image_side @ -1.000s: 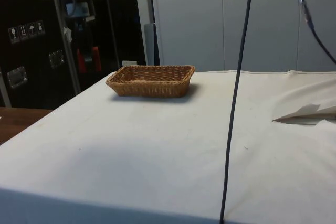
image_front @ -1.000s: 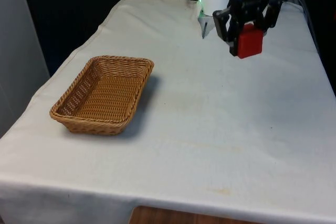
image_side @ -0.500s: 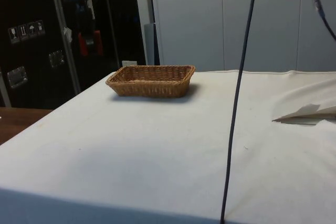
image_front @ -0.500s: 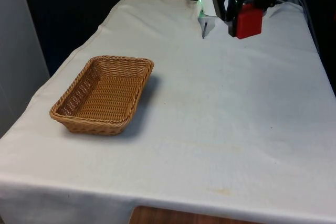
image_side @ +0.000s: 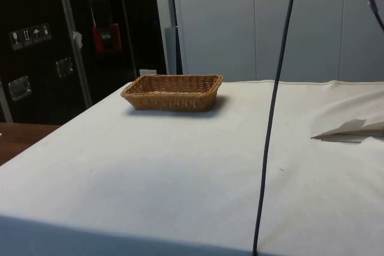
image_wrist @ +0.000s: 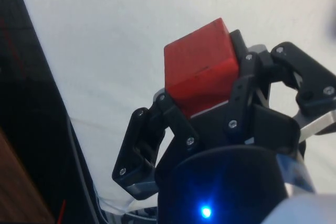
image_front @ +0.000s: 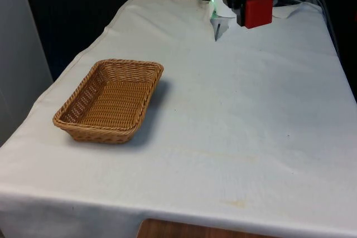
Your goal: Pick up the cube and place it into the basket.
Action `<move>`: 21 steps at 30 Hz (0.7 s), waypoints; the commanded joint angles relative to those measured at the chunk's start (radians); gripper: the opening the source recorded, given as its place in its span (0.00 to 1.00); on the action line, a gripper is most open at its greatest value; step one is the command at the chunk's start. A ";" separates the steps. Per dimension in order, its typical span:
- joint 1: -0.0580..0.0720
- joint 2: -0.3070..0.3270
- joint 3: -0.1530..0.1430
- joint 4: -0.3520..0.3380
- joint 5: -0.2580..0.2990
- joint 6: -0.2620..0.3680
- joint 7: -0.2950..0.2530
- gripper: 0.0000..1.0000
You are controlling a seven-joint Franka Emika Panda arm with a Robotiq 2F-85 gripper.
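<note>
Your desk (image_front: 240, 115) is covered edge to edge by a white cloth (image_side: 180, 172), mostly smooth, with a few faint marks and a raised fold (image_side: 351, 129) near the side view's right. At the near edge in the front view, a strip of brown wood (image_front: 178, 230) shows below the cloth's hem. Behind the desk in that view the backdrop is black; in the side view you have dark cabinets (image_side: 36, 46) with small labels behind the desk's left part and pale wall panels (image_side: 258, 22) behind the rest. A dark cable (image_side: 273, 112) hangs down through the side view's foreground.

The woven wicker basket (image_front: 109, 100) sits on the cloth toward the front view's left, flat, rectangular, with nothing in it. In the side view you see the same basket (image_side: 173, 92) close to the desk's far edge.

The arm is held high at the far end of the desk, toward the front view's right, well apart from the basket. You can see the jaws (image_front: 255, 4) near the top of that view, clear above the cloth. In the side view they (image_side: 105, 35) hang in front of the dark cabinets, higher than the basket's rim.

The jaws are closed onto the red cube (image_front: 256, 10), one finger on each of two opposite faces. The wrist view shows the cube (image_wrist: 201, 67) clamped between the black fingers (image_wrist: 170, 109) with white cloth far beneath it. The cube (image_side: 106, 37) is therefore in the air, not touching the desk and not over the basket.
</note>
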 commanded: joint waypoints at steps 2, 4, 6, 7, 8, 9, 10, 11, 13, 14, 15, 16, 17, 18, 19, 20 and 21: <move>-0.001 -0.005 -0.003 -0.001 0.002 -0.003 0.015 0.02; -0.001 -0.005 -0.004 0.001 0.002 -0.003 0.029 0.02; -0.001 -0.004 -0.004 0.002 0.002 -0.003 0.043 0.02; -0.001 -0.004 -0.004 0.002 0.002 -0.003 0.049 0.02; -0.001 -0.001 -0.003 0.003 0.000 0.000 0.043 0.02; -0.001 -0.004 -0.004 0.002 0.002 -0.002 0.055 0.02; -0.002 -0.003 -0.005 0.002 0.002 -0.001 0.067 0.02; -0.002 -0.003 -0.005 0.002 0.002 -0.001 0.067 0.02; -0.004 -0.003 -0.006 0.003 0.003 -0.001 0.082 0.02; -0.004 -0.002 -0.007 0.003 0.003 0.000 0.086 0.02; -0.005 -0.002 -0.009 0.003 0.003 0.000 0.090 0.02; -0.005 -0.002 -0.010 0.003 0.003 0.000 0.094 0.02; -0.005 -0.001 -0.012 0.003 0.003 0.000 0.098 0.02; -0.003 -0.001 -0.010 0.003 0.000 0.000 0.091 0.02; -0.005 -0.001 -0.014 0.003 0.004 0.001 0.101 0.02; -0.007 0.001 -0.017 0.002 0.006 0.002 0.106 0.02; -0.008 0.001 -0.019 0.002 0.007 0.003 0.108 0.02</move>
